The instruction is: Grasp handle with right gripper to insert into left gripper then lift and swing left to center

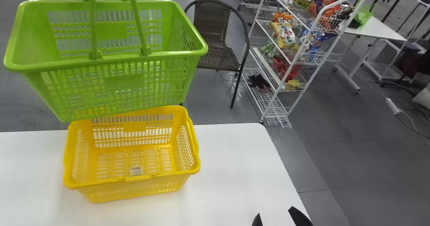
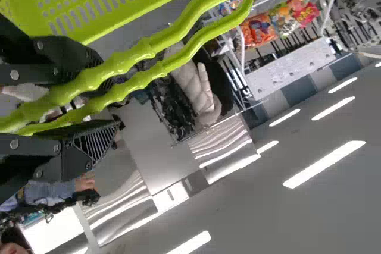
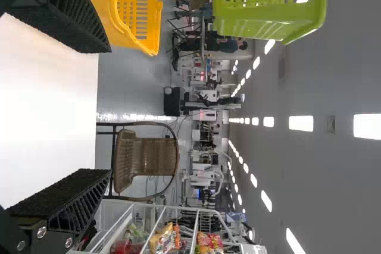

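Grn handles [image 2: 143, 50] in L gripper [image 2: 108, 94], R gripper [image 1: 274, 212] wide open

The right gripper [image 1: 276, 215] has 2 black fingers [image 3: 88, 21], shaped like wedges, with rows of slanted slots in their sides. The pad [image 3: 56, 191] is black and rough, like sandpaper. Little round silver screws [image 3: 41, 231] dot the black parts. The left gripper [image 2: 111, 100] is black too, with shiny round screws and thin slots.

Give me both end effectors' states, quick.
Left end effector: closed on the handles of the green basket.
Right end effector: open wide, holding nothing.
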